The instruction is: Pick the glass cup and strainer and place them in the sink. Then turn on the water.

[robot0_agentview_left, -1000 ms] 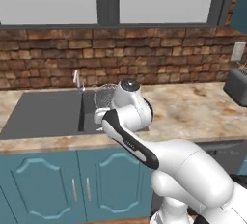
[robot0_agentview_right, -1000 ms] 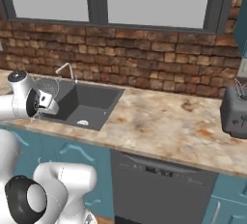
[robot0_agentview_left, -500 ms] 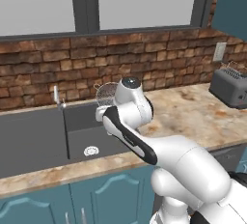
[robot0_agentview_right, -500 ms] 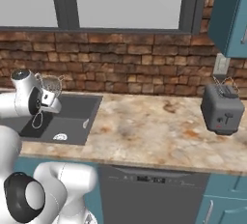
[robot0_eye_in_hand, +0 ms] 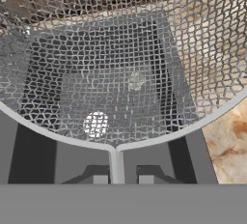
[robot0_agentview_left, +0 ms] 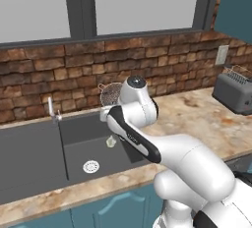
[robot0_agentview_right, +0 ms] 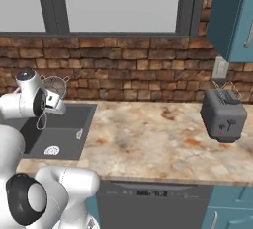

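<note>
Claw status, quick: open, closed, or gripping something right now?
Claw: closed on the strainer by its thin wire handle, held up above the sink.

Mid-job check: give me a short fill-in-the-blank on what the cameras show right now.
1. The gripper is shut on the thin handle of the ____.
2. The glass cup lies inside the ____.
3. The round silver drain sits on the sink's ____.
4. On the counter at the far right stands a grey ____.

Missing words: strainer; sink; floor; toaster
</note>
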Controlling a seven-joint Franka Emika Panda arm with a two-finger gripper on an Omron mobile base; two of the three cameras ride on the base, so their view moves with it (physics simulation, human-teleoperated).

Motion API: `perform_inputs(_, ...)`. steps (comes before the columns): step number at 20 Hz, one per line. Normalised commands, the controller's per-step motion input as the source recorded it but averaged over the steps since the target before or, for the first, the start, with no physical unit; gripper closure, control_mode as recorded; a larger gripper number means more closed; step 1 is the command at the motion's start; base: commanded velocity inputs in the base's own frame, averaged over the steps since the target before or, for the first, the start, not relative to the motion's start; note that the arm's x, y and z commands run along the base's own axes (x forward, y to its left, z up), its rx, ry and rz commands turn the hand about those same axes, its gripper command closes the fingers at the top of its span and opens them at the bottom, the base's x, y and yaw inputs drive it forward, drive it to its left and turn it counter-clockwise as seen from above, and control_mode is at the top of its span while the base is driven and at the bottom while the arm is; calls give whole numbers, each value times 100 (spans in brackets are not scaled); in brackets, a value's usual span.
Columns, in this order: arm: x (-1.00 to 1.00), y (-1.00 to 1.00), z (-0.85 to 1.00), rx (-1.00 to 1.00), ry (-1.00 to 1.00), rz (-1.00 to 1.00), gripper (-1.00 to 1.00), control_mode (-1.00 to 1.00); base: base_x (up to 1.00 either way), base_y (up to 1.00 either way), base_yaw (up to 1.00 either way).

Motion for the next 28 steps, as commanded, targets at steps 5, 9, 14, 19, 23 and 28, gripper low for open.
perform_inputs(5, 0, 0, 0, 0, 0, 0, 100, 100, 37, 37, 0)
perform_inputs(9, 0, 0, 0, 0, 0, 0, 100, 100, 2, 1, 0)
perform_inputs(14, 5, 1, -32, -1, 6, 0, 100, -100, 0, 0, 0)
perform_inputs(19, 28, 18, -63, -3, 20, 0, 100, -100, 0, 0, 0)
perform_inputs(23, 18, 29, -46, -3, 12, 0, 100, -100, 0, 0, 0)
perform_inputs(28, 10, 3, -38, -1, 5, 1, 100, -100, 0, 0, 0)
